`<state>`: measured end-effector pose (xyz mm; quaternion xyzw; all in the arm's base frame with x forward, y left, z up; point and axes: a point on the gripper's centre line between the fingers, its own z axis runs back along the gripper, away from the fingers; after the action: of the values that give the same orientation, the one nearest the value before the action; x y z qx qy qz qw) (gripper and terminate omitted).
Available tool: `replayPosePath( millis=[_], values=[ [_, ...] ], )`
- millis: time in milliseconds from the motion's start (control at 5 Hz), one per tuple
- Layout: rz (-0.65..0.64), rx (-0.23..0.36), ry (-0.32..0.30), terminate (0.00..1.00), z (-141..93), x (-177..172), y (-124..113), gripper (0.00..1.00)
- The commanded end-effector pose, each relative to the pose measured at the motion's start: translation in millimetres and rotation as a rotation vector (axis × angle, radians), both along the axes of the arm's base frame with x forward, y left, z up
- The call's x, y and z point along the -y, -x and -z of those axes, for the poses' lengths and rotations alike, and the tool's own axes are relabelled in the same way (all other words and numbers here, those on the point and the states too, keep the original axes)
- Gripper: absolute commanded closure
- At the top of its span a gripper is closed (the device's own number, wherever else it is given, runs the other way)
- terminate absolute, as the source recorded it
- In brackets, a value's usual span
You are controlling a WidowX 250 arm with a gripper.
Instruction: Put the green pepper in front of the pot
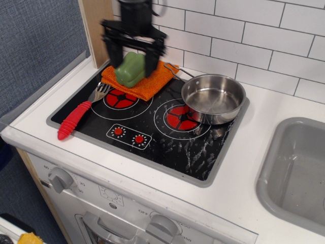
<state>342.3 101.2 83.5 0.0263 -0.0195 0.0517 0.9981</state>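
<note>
Green pepper (131, 69) sits on the orange cloth (147, 81) at the far left corner of the toy hob (152, 122), well apart from the pot (213, 98), which rests on the right burner. We note the gripper (133, 55) directly over the pepper, jaws spread apart, one finger on each side of it; whether the fingers already touch it we cannot tell, as the view is motion-blurred. We judge the pepper to be hollow plastic: light, stiff, smooth, somewhat slippery on its rounded lobes. We judge the best hold to be across the middle of the body, fingers seated in the grooves between lobes, not on the tapered end. The cloth beneath is soft and may snag or lift with the pepper. A red-handled fork (78, 115) lies at the near left, clear of the path. The spot in front of the pot, the near side of the hob, looks free.
</note>
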Motion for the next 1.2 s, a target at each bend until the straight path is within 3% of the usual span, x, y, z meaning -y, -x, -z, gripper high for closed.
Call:
replayPosePath(
  millis=[0,400,1000],
  values=[
    [-0.052,0.08,-0.038,0.0,-27,-44,-2,0.0],
    [0.01,0.056,0.006,0.0,-5,-29,-15,0.0],
    [-0.016,-0.025,-0.012,0.0,26,-29,-26,0.0]
  ],
)
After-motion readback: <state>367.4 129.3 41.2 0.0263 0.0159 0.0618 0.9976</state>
